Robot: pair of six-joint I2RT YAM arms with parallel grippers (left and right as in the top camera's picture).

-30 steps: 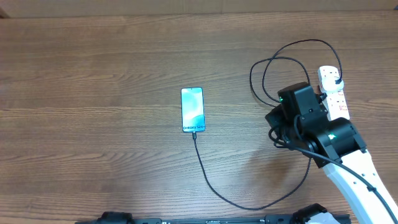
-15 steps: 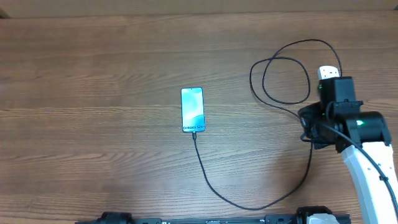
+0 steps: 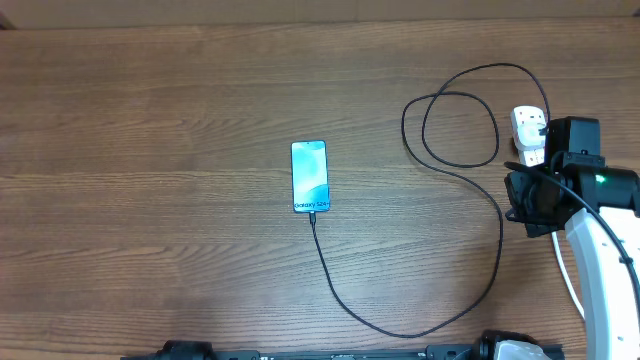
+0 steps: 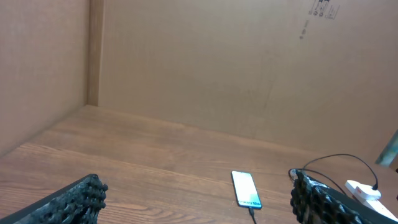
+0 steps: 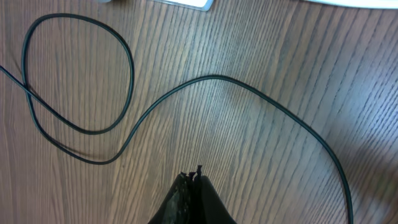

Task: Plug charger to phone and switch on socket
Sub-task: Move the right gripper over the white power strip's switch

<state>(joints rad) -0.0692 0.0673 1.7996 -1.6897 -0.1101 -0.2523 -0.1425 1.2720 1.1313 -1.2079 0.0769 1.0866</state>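
The phone (image 3: 310,176) lies mid-table with its blue-teal screen up; it also shows in the left wrist view (image 4: 246,188). The black charger cable (image 3: 340,295) is plugged into the phone's near end, curves right, loops (image 3: 450,130) and reaches its black plug on the white socket strip (image 3: 528,130) at the far right. The cable loop also crosses the right wrist view (image 5: 81,93). My right gripper (image 5: 194,175) is shut and empty, above the wood beside the strip, its arm (image 3: 560,190) covering the near part of the strip. My left gripper (image 4: 199,199) is open and empty, far from the phone.
Brown cardboard walls (image 4: 186,62) stand behind and to the left of the wooden table (image 3: 150,150). The strip's white edge (image 5: 186,3) shows at the top of the right wrist view.
My right arm has moved right, from left of the strip to over its near part. The phone and cable have not moved.
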